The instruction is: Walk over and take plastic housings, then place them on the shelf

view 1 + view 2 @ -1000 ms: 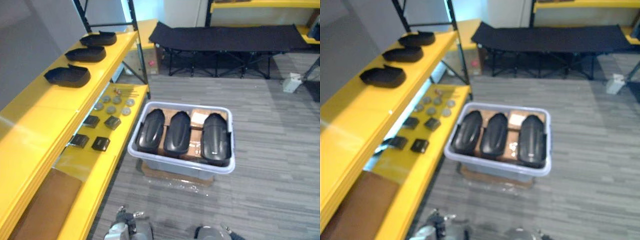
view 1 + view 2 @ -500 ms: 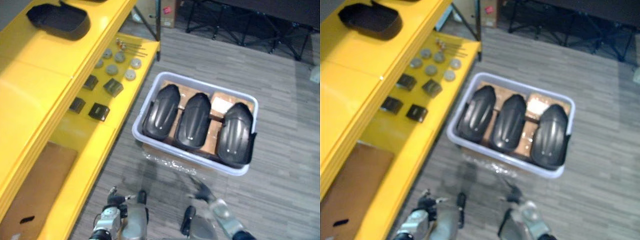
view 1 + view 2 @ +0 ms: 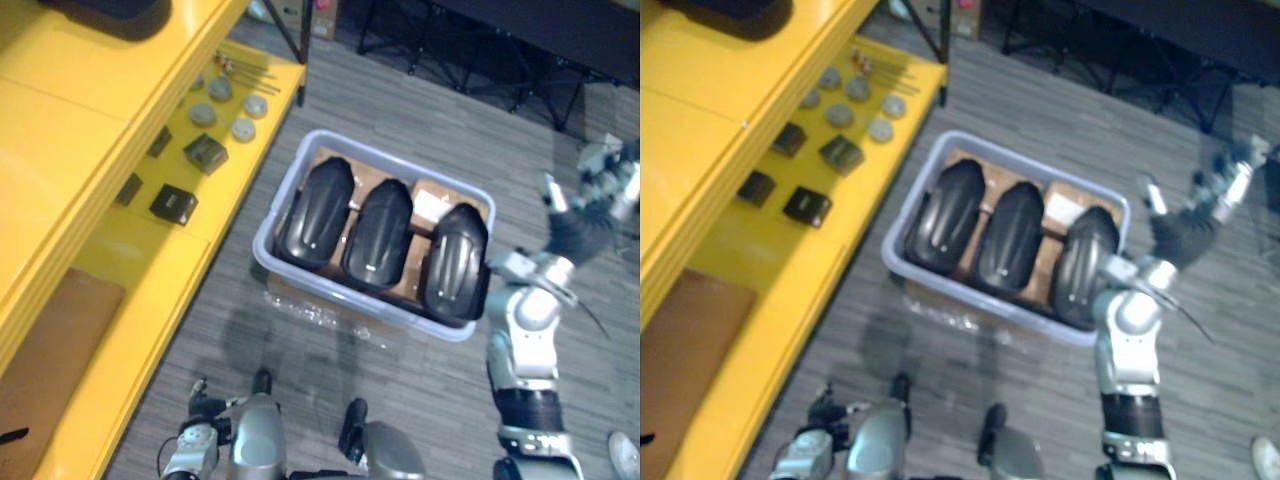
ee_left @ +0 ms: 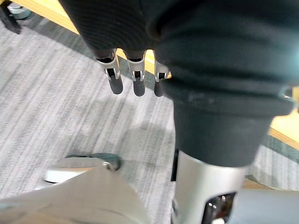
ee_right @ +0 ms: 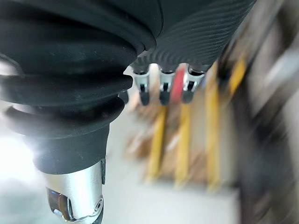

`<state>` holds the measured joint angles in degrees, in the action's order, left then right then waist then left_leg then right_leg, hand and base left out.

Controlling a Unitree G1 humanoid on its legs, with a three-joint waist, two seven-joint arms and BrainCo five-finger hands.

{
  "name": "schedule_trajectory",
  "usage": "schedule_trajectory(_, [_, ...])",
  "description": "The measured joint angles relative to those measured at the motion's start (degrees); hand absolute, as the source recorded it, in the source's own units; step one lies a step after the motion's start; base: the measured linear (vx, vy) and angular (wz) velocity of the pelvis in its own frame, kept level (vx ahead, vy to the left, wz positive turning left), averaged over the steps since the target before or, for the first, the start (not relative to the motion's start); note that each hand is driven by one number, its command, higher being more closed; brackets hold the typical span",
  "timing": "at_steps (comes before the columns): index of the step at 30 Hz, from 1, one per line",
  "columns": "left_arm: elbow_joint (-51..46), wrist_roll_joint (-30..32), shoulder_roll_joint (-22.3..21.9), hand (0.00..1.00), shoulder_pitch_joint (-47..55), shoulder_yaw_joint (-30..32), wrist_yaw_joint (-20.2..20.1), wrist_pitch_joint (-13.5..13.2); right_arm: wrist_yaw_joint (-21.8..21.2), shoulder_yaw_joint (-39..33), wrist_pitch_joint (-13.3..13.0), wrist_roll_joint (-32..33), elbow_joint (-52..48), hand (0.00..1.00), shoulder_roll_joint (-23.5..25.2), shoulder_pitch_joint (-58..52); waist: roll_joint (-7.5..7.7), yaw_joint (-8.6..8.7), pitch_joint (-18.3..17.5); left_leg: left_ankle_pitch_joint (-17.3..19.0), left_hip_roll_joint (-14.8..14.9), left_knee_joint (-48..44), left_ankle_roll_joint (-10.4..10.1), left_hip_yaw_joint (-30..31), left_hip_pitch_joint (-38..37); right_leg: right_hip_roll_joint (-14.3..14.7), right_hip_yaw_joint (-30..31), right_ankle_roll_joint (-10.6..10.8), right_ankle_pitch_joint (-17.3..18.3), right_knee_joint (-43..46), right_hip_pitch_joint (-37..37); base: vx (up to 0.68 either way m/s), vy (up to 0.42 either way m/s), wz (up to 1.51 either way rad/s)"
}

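Note:
Three black plastic housings lie side by side, domed side up, in a pale grey bin (image 3: 335, 298) on the floor: left (image 3: 315, 210), middle (image 3: 378, 232), right (image 3: 455, 262). Another black housing (image 3: 110, 14) rests on the yellow top shelf (image 3: 70, 110) at the left. My right hand (image 3: 600, 178) is raised in the air to the right of the bin, fingers straight (image 5: 162, 88), holding nothing. My left hand (image 4: 134, 79) hangs low over the floor, fingers straight and empty.
The lower yellow shelf (image 3: 150, 270) carries small black boxes (image 3: 174, 203), grey discs (image 3: 218, 100) and a brown cardboard sheet (image 3: 45, 350). A flat cardboard piece lies under the bin. A black folding cot (image 3: 500, 40) stands beyond the bin on grey plank flooring.
The camera has tipped down and shifted toward the bin. My right arm has swung up from the bottom edge to the right of the bin. The left hand stays low.

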<state>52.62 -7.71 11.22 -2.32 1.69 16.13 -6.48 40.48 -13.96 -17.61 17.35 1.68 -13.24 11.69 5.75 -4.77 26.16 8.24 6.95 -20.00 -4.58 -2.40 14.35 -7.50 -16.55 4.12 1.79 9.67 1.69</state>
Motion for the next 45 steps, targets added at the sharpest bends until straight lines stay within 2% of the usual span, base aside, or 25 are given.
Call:
schedule_trajectory(4, [-1.21, -0.99, -0.02, 0.00, 0.04, 1.06, 1.80, -1.33, 1.27, -6.43, -0.04, 6.23, 11.79, 0.00, 1.72, -2.66, 0.16, 0.80, 0.44, 0.67, 0.93, -3.66, 0.06, 0.60, 6.46, 1.06, 1.01, -0.13, 0.16, -0.65, 4.02, -0.15, 0.002, -0.04])
schedule_trajectory(10, [-2.25, -1.67, -0.04, 0.00, -0.43, 2.61, 3.85, -3.02, 2.06, -10.64, -0.92, 7.92, 24.53, 0.00, 1.16, -2.05, 0.27, 1.13, 1.13, -0.11, 1.62, -6.56, -0.11, 2.39, 12.78, 2.56, 0.62, 0.14, 0.98, 0.30, 8.52, -0.07, -0.023, 0.03])
schedule_trajectory(17, [-1.94, -3.67, -0.29, 0.00, -0.82, 5.30, 4.15, -3.02, 1.92, -10.75, -1.03, 8.98, 33.28, 0.00, -4.93, 4.77, 0.27, 0.35, 1.80, -1.03, 0.34, -7.19, -0.18, 5.10, 15.90, 2.42, 0.24, -0.18, 1.95, 2.79, 11.25, 0.02, 0.009, 0.18])
schedule_trajectory(20, [-1.98, -3.72, -0.33, 0.00, -0.82, 6.25, 4.12, -3.04, 1.85, -10.71, -0.74, 8.95, 36.11, 0.00, -6.62, 6.80, 0.26, -0.93, 1.81, -1.02, -0.21, -7.54, -0.18, 5.60, 15.98, 1.83, 0.67, -0.09, 3.66, 5.19, 12.04, 0.03, 0.016, 0.17])
schedule_trajectory(24, [-1.92, -3.71, -0.37, 0.00, -0.56, 6.69, 3.82, -3.10, -0.99, -10.64, 0.19, 9.02, 39.93, 0.00, -11.26, 10.68, -0.53, -1.02, 2.29, -1.45, -1.44, -7.57, -0.09, 6.31, 17.23, 0.54, 0.64, 0.52, 5.38, 8.37, 14.32, 0.02, 0.010, 0.11])
schedule_trajectory(30, [-2.00, -3.76, -0.46, 0.00, -0.36, 6.49, 3.17, -3.63, -4.25, -10.52, 0.68, 8.88, 42.85, 0.00, -14.51, 13.50, -1.01, -1.02, 2.56, -2.17, -2.60, -6.51, -0.02, 6.48, 16.68, -1.04, 0.65, 0.77, 7.10, 11.34, 15.39, 0.01, -0.012, 0.08])
schedule_trajectory(37, [-1.99, -5.57, -0.52, 0.00, -0.27, 4.77, 1.64, -5.59, -4.09, -9.21, 5.76, 8.88, 46.61, 0.00, -18.80, 18.33, -2.43, -1.17, 3.39, -4.22, -3.89, -4.15, 0.22, 6.62, 15.89, -2.90, 0.41, 1.20, 8.33, 14.01, 16.50, -0.01, -0.017, 0.09])
schedule_trajectory(42, [-1.93, -5.94, -0.77, 0.00, 0.03, 2.49, 1.19, -5.68, -4.18, -7.96, 11.32, 9.02, 49.46, 0.00, -22.17, 21.39, -4.38, -1.82, 3.67, -5.69, -4.93, -2.28, 0.45, 6.53, 15.84, -4.20, 0.67, 1.22, 8.72, 15.66, 18.10, -0.02, -0.005, 0.04])
schedule_trajectory(45, [-1.74, -6.25, -1.08, 0.00, 0.04, 1.41, 1.07, -5.68, -4.26, -7.72, 13.49, 9.07, 52.69, 0.00, -23.79, 23.22, -5.48, -2.24, 3.75, -6.05, -5.53, -2.01, 0.51, 6.62, 15.92, -4.97, 0.64, 1.41, 9.34, 16.89, 18.74, -0.01, 0.001, 0.08])
